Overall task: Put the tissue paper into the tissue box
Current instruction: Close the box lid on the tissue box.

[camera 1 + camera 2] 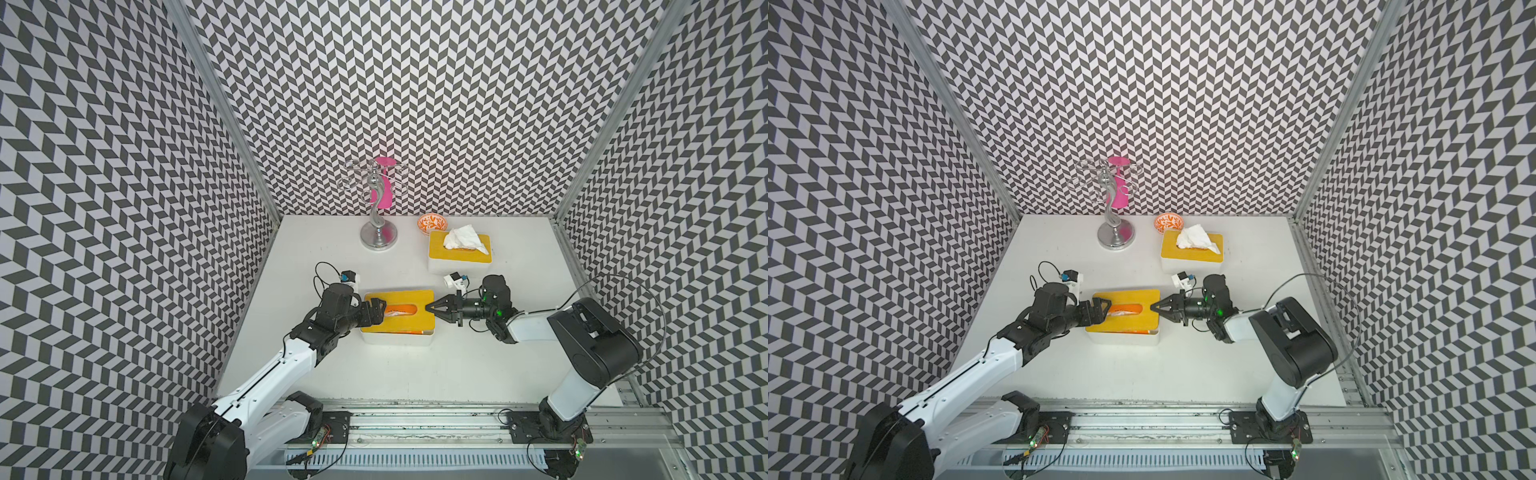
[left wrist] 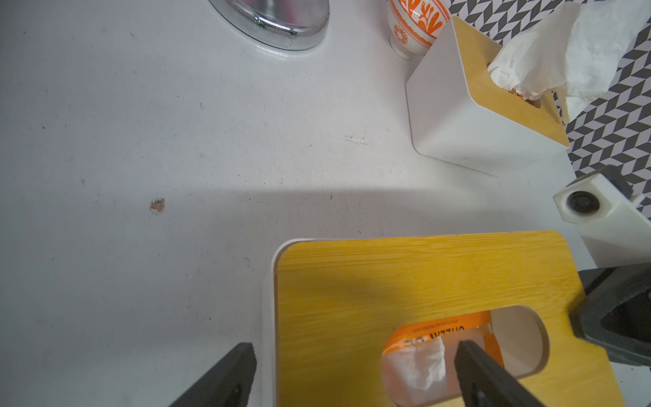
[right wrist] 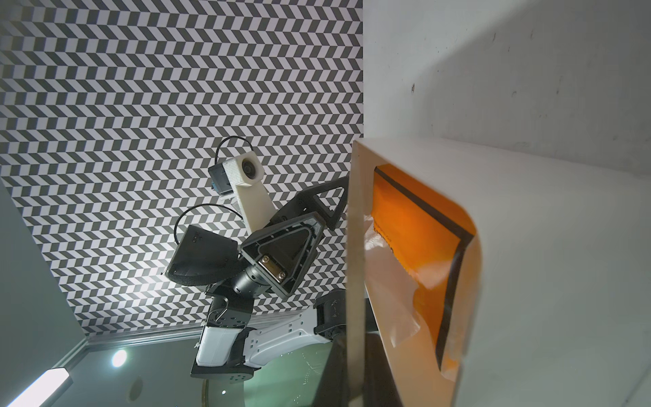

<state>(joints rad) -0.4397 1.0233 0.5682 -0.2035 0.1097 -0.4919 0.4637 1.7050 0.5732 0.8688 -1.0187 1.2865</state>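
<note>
down front, closest to the lens, the left arm's black shoulder (image 1: 208,444) bulks up off the metal rail (image 1: 415,419), and the arm stretches out over the white table (image 1: 478,365). left pincer (image 1: 379,311) sits at one end of the tissue box (image 1: 395,338), spread wide, nothing pinched. its wrist view makes that plain: one finger (image 2: 489,377) is over the oval slot in the wooden lid (image 2: 405,282), and the other finger (image 2: 225,380) hangs outside the box, past the end wall, over bare table.

and the tissue paper (image 2: 415,366)? right beside that inner finger, a white sheet shows through the opened top of an orange pack (image 2: 440,329), inside the box, below the slot. whether the finger touches the paper, i cannot tell.

across the lid from there, the right pincer (image 1: 429,308) points tip-first at the opposite end, pressed together. its own wrist view shows the lid edge-on between dark fingers, so it is pinching that lid edge. that end of the lid stands off the box wall, and the orange pack shows in the gap beneath.

beyond the right pincer, toward the back wall, sits a second tissue box (image 1: 457,262) with a white tissue (image 1: 463,239) fluffed out of its top. just behind it is a small orange-patterned bowl (image 1: 432,223). beyond the left pincer, well apart, a silver stand (image 1: 378,237) is upright, with something pink (image 1: 384,183) behind it.
</note>
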